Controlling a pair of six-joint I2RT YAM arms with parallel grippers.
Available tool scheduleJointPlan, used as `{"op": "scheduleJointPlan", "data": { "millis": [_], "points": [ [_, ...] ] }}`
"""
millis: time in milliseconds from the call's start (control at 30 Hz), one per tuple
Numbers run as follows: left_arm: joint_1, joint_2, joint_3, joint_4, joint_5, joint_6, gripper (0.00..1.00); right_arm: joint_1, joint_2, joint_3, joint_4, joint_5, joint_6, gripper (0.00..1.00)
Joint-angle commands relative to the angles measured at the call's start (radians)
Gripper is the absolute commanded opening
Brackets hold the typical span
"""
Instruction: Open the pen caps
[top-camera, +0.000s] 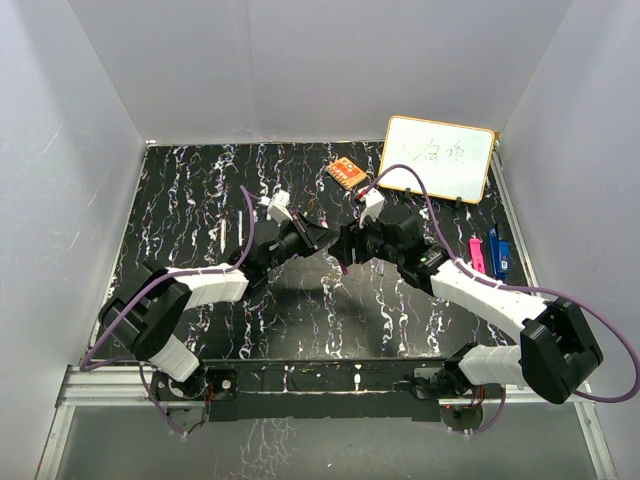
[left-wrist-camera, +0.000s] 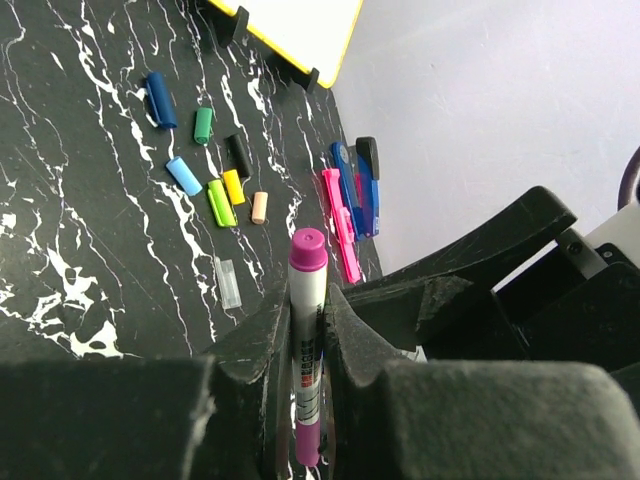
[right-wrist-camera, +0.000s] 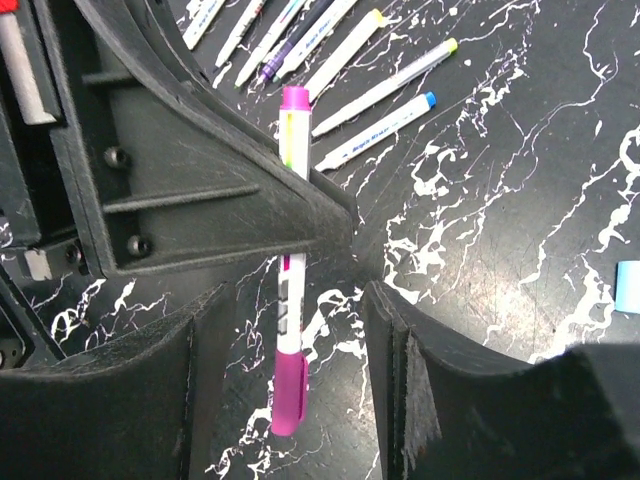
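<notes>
- left gripper (left-wrist-camera: 307, 300) clenched on the purple marker (left-wrist-camera: 307, 335); barrel pinched between both fingers, both ends sticking out past them
- right gripper (right-wrist-camera: 295, 325) spread wide; purple cap (right-wrist-camera: 290, 395) hangs between its fingers with a gap on each side, not touched
- both arms meet over the middle of the table (top-camera: 200, 190), with bare marbled surface on the near side and to the left
- loose caps (left-wrist-camera: 221, 202) scattered on the table beyond the left fingers: blue, green, black, light blue, yellow, lime, peach; yellow and lime just beside each other
- pink and blue clips (left-wrist-camera: 345, 215) just right of those caps, near the table's right edge and the side wall
- whiteboard (top-camera: 440, 158) propped in the far right corner; orange notebook (top-camera: 347, 173) left of it, near the back edge
- white markers (right-wrist-camera: 385, 85) lie side by side beyond the held marker, coloured ends showing
- one light blue cap (right-wrist-camera: 628, 285) at the frame's right edge, well apart from the grippers
</notes>
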Motion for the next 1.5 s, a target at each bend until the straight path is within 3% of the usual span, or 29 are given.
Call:
{"op": "scheduleJointPlan", "data": {
  "millis": [0,767,933,1100,1233,1467],
  "points": [
    [-0.003,-0.073,0.049,-0.046,-0.033,0.053,0.0,0.002,-0.029,0.008,-0.001,-0.013,-0.022,0.53],
    [0.001,-0.11,0.077,-0.065,-0.054,0.063,0.0,0.002,0.043,0.003,-0.004,-0.088,-0.024,0.38],
    [0.001,-0.107,0.077,-0.064,-0.05,0.062,0.0,0.002,0.037,-0.001,0.005,-0.084,-0.017,0.28],
    [0.002,-0.112,0.075,-0.065,-0.062,0.068,0.0,0.001,0.035,0.0,0.002,-0.08,-0.018,0.0],
    [0.003,-0.139,0.062,-0.093,-0.121,0.098,0.0,0.003,0.037,0.001,-0.003,-0.072,-0.021,0.0],
    [0.054,-0.237,0.065,-0.216,-0.35,0.193,0.0,0.003,0.078,0.026,-0.043,-0.067,-0.021,0.0]
  ]
}}
